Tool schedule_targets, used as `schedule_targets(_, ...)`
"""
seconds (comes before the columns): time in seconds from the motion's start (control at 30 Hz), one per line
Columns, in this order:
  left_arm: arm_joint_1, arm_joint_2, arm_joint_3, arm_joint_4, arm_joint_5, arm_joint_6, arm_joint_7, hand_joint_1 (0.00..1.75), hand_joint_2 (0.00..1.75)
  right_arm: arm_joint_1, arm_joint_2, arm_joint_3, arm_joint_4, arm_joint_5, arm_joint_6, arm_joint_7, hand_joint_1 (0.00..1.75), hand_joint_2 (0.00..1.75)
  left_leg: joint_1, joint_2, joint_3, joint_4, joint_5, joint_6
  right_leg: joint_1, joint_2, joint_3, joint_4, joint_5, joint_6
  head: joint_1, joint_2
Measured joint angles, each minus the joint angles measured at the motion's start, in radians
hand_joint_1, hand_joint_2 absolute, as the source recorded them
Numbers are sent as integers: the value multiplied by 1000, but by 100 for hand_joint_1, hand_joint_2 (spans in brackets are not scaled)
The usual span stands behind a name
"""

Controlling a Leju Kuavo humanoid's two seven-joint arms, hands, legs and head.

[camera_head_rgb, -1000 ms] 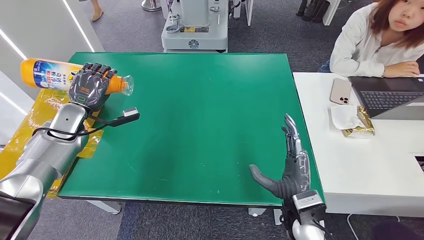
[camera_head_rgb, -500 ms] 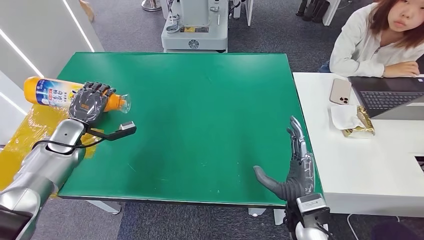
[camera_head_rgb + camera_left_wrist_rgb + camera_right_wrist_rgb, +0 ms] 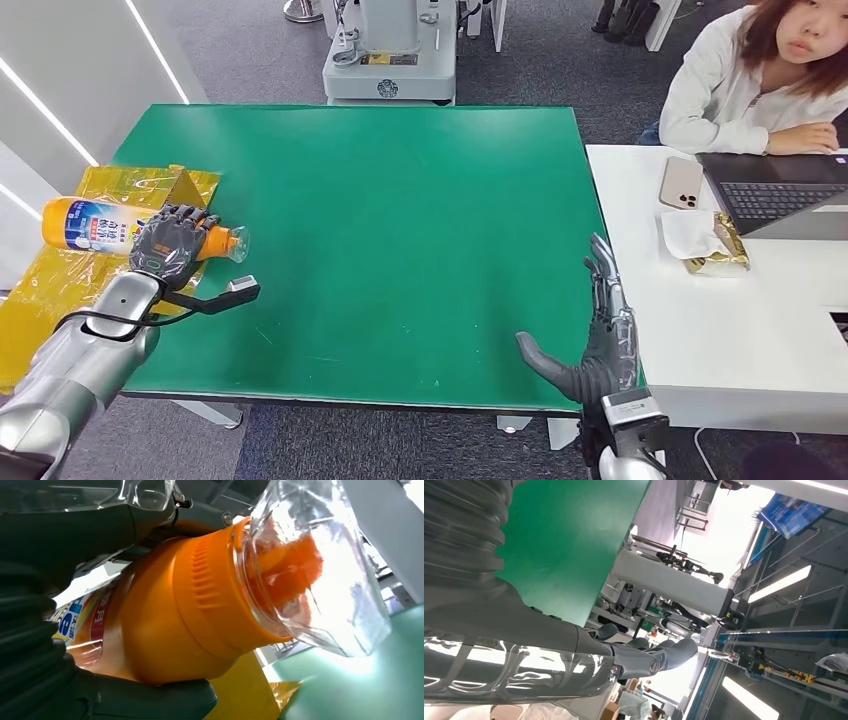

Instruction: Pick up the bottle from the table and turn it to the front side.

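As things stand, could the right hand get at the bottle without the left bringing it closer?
Probably not. The right hand hovers open at the table's near right corner, while the left hand holds the bottle near the far left edge, over the yellow sheet.

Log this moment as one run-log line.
left hand: grips orange bottle lying sideways, clear cap toward table centre | right hand: open, holds nothing, at green table near edge | phase: bottle in hand
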Motion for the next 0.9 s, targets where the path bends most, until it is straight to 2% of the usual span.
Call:
schedule_targets(0.23,16,4,6,2,4,-51,-12,175,175,8,1,-12,0,0,14,-2,0,175,0,0,0,0,0,0,0,0,0,0,0,0,0,0)
schedule_targets(0.53,6,-4,32,12,27,-189,-64,175,175,0,5,-14,1,-4,32,-3,0,175,0,0,0,0,0,0,0,0,0,0,0,0,0,0)
schedule_targets(0.9,-12,-13,44,26,41,-224,-85,175,175,-10,10,-14,2,-5,34,-3,0,175,0,0,0,0,0,0,0,0,0,0,0,0,0,0)
